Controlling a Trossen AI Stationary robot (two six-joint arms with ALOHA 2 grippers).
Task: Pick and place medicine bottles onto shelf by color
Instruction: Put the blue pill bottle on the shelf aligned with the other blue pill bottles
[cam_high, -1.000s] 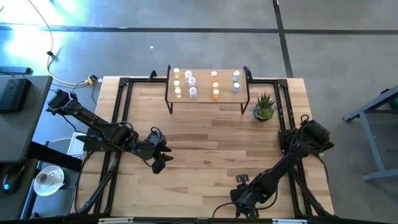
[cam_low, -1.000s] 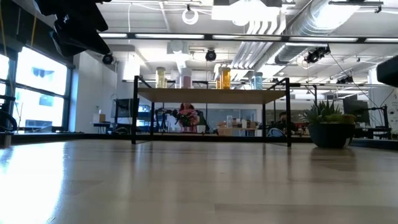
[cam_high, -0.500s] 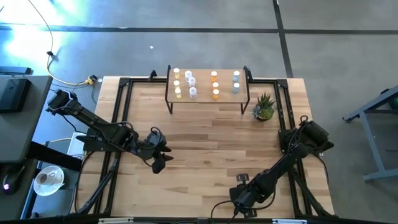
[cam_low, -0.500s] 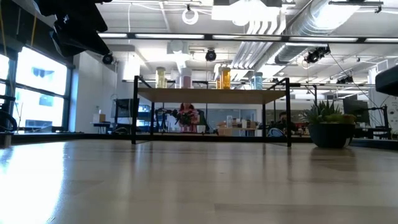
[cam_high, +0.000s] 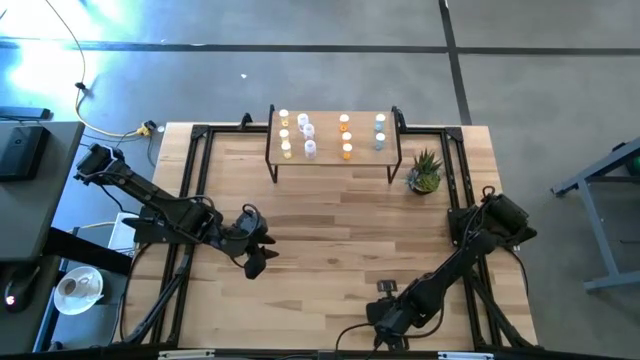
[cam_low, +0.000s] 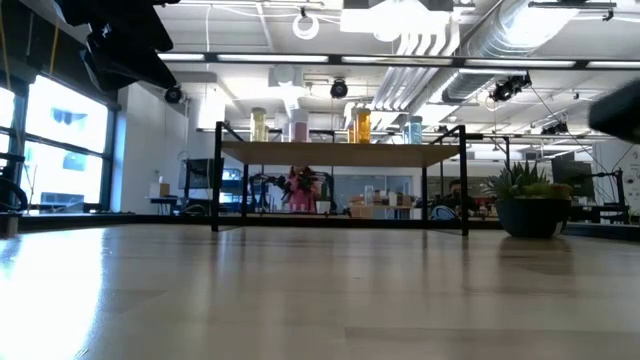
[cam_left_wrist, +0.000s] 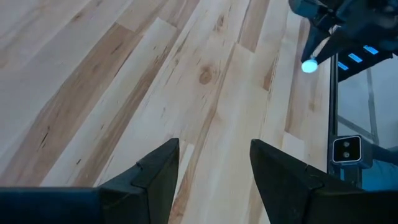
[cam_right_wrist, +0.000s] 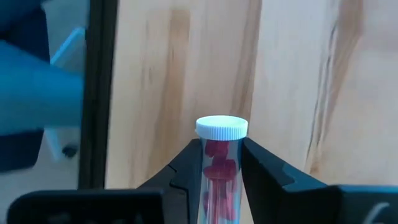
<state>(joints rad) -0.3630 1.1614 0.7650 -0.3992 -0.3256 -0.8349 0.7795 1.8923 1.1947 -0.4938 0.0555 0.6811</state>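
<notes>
Bottles (cam_high: 307, 135) on shelf (cam_high: 360, 160) at table's (cam_high: 330, 230) far edge, plant (cam_high: 425, 172) right.

White-capped red-pill bottle (cam_right_wrist: 221, 163) pinched between right tool (cam_right_wrist: 221, 177) fingers.

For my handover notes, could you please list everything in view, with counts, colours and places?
Shelf: one, light wooden top on black legs, far middle of the table.
Bottles on the shelf: eleven; yellow at its left end, then clear or white, orange, blue-grey at its right end.
Red-pill bottle: one, clear, white cap, between the right gripper's fingers.
Potted plant: one, green, right of the shelf.
Table: one, light wood planks.
Left gripper: open, empty, above the table's left side.
Right gripper: shut on the red-pill bottle, near edge.
</notes>
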